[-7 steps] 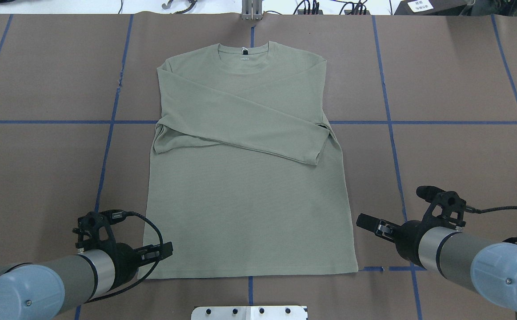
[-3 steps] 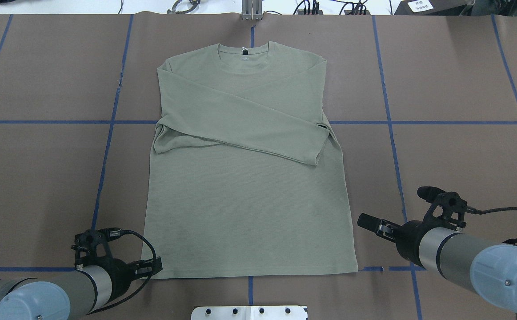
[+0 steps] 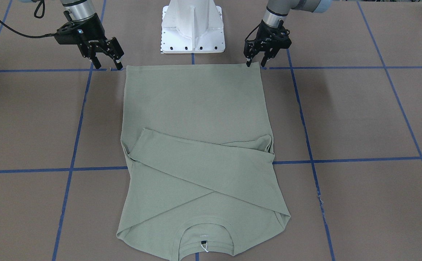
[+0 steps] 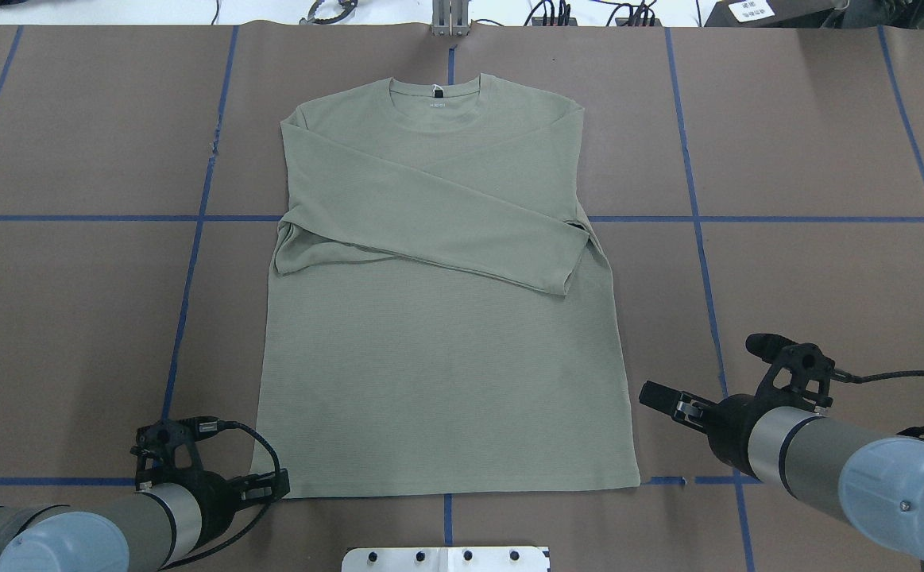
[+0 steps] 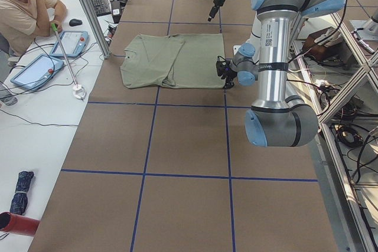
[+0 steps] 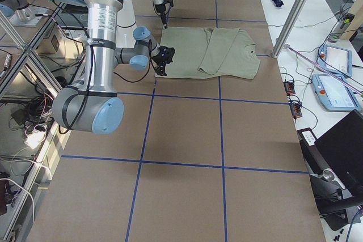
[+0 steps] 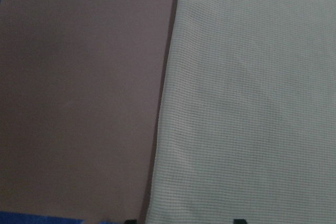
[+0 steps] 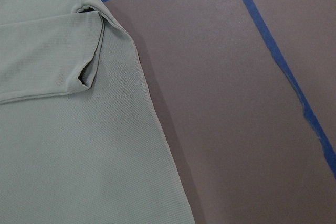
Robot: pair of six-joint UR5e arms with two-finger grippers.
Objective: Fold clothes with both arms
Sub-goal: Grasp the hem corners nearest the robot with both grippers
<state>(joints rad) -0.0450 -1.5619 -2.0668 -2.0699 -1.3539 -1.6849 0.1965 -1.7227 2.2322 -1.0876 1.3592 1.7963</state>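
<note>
While shirt (image 4: 438, 357) lies flat, left claw (image 3: 255, 65) at hem corner.

We saw bare brown worktop (image 4: 811, 278) stretching wide on either side of the flat shirt (image 4: 438, 373). At the hem corners stood the left gripper (image 3: 255, 64) and right gripper (image 3: 108, 65), jaws parted. The white pedestal (image 3: 192, 25) stood near the hem between them.

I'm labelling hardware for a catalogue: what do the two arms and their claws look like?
The left arm and right arm match: grey tube segments, silver wrist bands, light-blue round joint caps. The left claw and right claw are black, two-fingered, with black cables at the wrists.
</note>
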